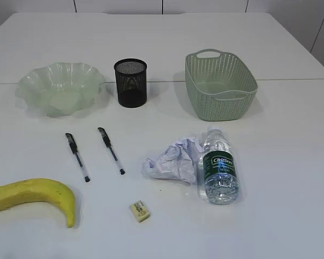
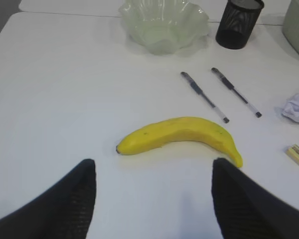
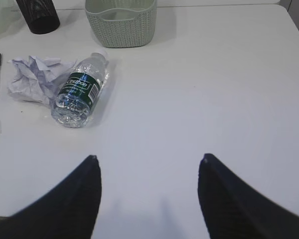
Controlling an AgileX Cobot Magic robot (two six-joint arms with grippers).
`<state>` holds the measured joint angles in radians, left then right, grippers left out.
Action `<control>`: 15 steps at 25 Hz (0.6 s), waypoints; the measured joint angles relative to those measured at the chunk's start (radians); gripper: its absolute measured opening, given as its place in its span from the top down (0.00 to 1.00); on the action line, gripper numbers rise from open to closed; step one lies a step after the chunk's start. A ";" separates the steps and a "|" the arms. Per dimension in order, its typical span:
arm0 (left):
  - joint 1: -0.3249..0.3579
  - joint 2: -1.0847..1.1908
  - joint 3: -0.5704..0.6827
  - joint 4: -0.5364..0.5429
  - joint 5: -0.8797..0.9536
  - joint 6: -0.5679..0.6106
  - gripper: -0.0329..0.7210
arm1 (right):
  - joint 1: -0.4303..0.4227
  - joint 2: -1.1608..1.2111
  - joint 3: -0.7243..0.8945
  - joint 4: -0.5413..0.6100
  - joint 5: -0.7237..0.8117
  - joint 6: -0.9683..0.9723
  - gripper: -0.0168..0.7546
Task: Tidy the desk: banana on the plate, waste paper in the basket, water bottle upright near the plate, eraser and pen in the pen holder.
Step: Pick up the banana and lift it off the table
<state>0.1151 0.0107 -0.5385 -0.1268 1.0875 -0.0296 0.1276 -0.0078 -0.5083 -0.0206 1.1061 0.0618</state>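
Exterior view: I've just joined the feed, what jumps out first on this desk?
The yellow banana at the near left edge stands out most against the white table. Next is the water bottle lying on its side right of centre, touching the crumpled waste paper. Along the back sit the pale plate, black mesh pen holder and green basket, all still unfilled, with two pens and an eraser loose in front.
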 joint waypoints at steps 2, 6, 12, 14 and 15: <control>0.000 0.009 0.000 -0.023 -0.006 0.044 0.27 | 0.000 0.030 -0.004 0.000 -0.021 0.000 0.39; 0.000 0.083 -0.011 -0.067 -0.019 0.152 0.27 | 0.000 0.122 -0.004 0.003 -0.082 0.001 0.39; 0.000 0.278 -0.080 -0.151 -0.101 0.331 0.27 | 0.000 0.266 -0.004 0.086 -0.116 0.028 0.40; 0.000 0.352 -0.109 -0.161 -0.114 0.388 0.27 | 0.000 0.296 -0.004 0.108 -0.134 0.032 0.40; -0.002 0.392 -0.121 -0.163 -0.123 0.416 0.27 | 0.000 0.308 -0.004 0.117 -0.143 0.032 0.40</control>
<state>0.1132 0.4026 -0.6595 -0.2894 0.9645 0.3861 0.1276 0.3000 -0.5125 0.0965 0.9629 0.0936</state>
